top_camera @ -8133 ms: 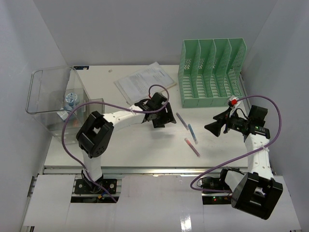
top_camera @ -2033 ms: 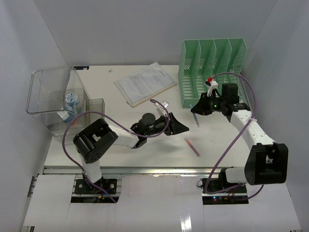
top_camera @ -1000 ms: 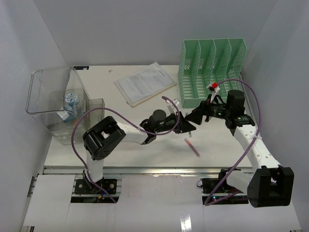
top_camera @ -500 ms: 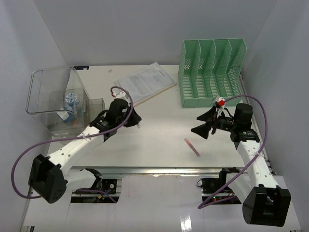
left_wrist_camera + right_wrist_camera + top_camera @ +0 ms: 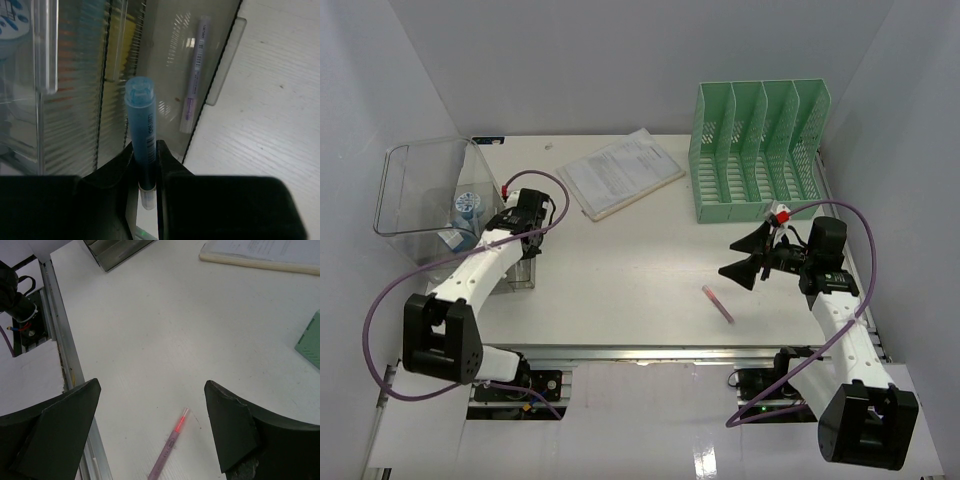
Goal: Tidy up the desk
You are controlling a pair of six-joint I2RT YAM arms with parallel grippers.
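The step in hand is putting pens away. The left claw (image 5: 145,159) is clamped on a blue pen (image 5: 141,117), gripping it low on the barrel with the capped end pointing away. It holds the pen at the far-left part of the worktop (image 5: 620,290), over the small clear pen holder (image 5: 170,30) that stands just beside the big clear bin (image 5: 420,190). A lilac pen (image 5: 194,75) already lies inside the holder. Whether the blue pen sits squarely over the opening is hard to tell through the ribbed plastic; it looks close. The next move calls for lining the pen up with the opening and letting it go.

The right claw (image 5: 151,385) hangs with its jaws spread wide and nothing between them, above the near-right part of the worktop. A pink pen (image 5: 170,445) lies flat just nearer than the claw's gap. It is probably the next pickup, which would need a short descent and a squeeze across the barrel.
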